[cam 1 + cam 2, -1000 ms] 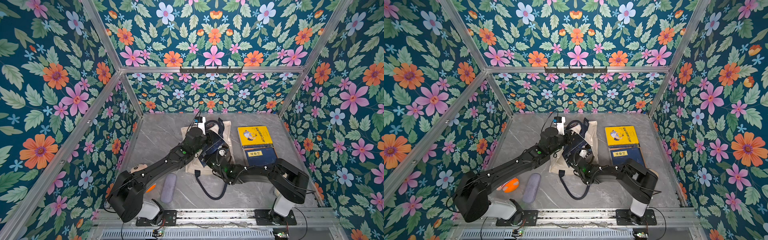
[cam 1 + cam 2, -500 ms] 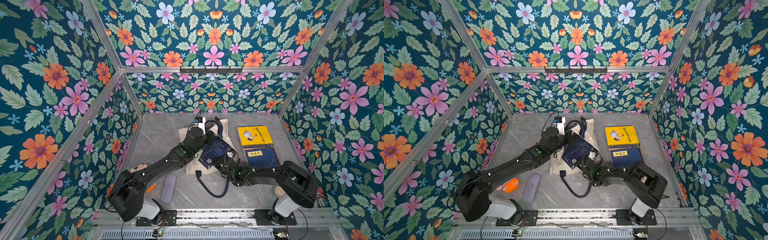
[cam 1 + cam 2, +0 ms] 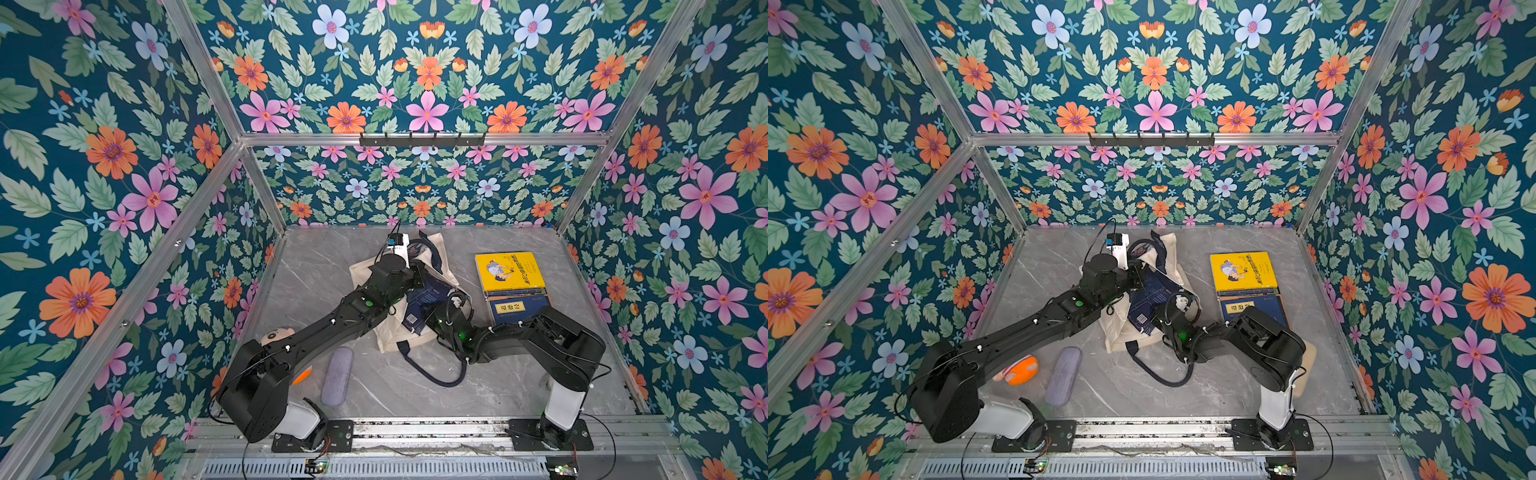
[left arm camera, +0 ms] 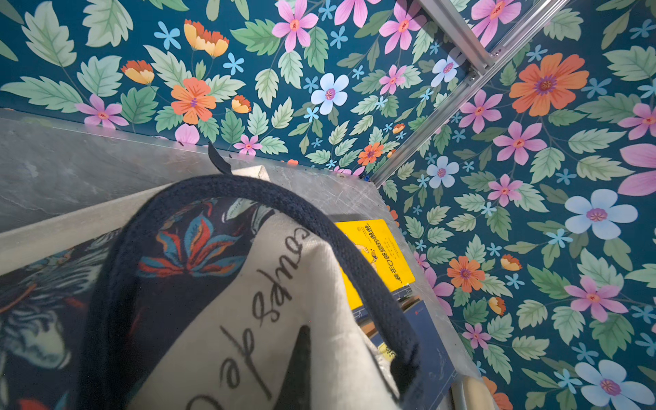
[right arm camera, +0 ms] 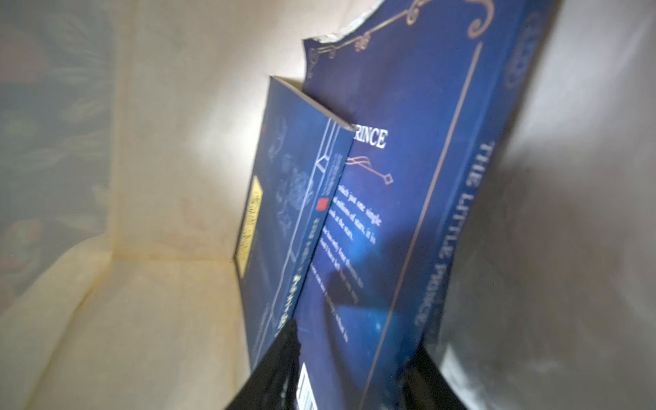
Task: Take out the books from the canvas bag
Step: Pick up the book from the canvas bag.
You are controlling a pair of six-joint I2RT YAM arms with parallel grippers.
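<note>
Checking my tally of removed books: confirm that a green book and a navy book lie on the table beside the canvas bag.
Wrong colour: both top views show a bright yellow book, not a green one. The navy book does lie next to it on the table beside the canvas bag.

My left hand [image 3: 1137, 276] pinches the upper rim of the canvas bag [image 3: 1115, 328], which lies on the bench [image 3: 1225, 386]. A navy book [image 3: 1152, 297] pokes from its mouth, with my right hand [image 3: 1163, 319] at the book's near edge. Well apart from the bag, a yellow book [image 3: 1241, 272] overlaps a labelled navy book [image 3: 1250, 309].
</note>
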